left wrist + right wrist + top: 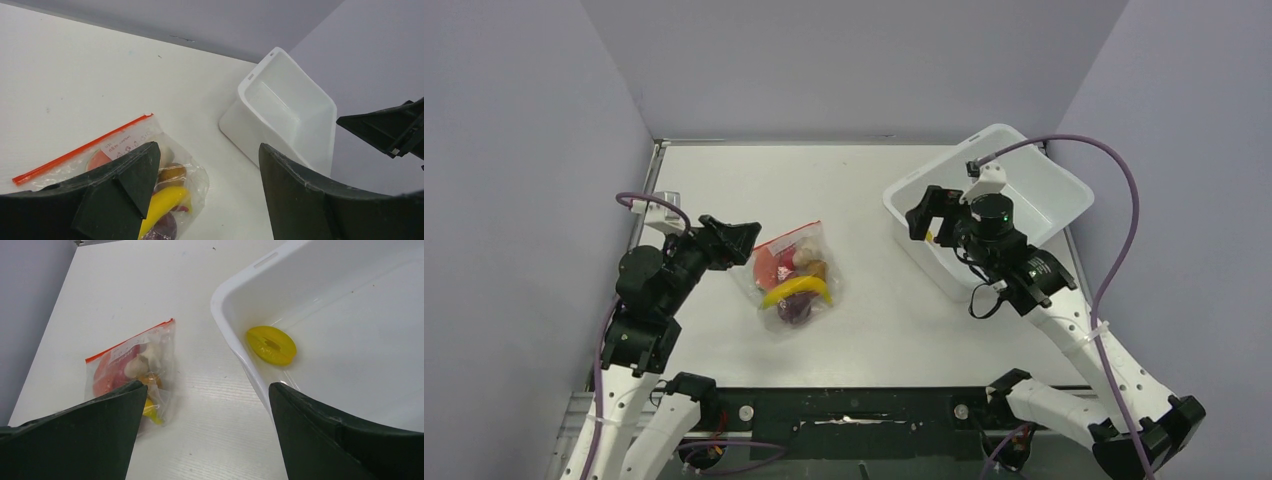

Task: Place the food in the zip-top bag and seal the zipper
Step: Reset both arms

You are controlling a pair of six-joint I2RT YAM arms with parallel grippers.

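Observation:
The zip-top bag lies flat on the table's middle with food inside: a yellow banana, a red slice, brown and white bits. Its orange-red zipper runs straight along the far edge, also seen as the zipper in the left wrist view. My left gripper hovers open just left of the bag, holding nothing. My right gripper stands open over the near-left rim of the bin, empty. From the right wrist, the bag lies left of the fingers.
A white rectangular bin stands at the back right, flat on the table; a yellow round piece lies on its floor. Grey walls close in the table on three sides.

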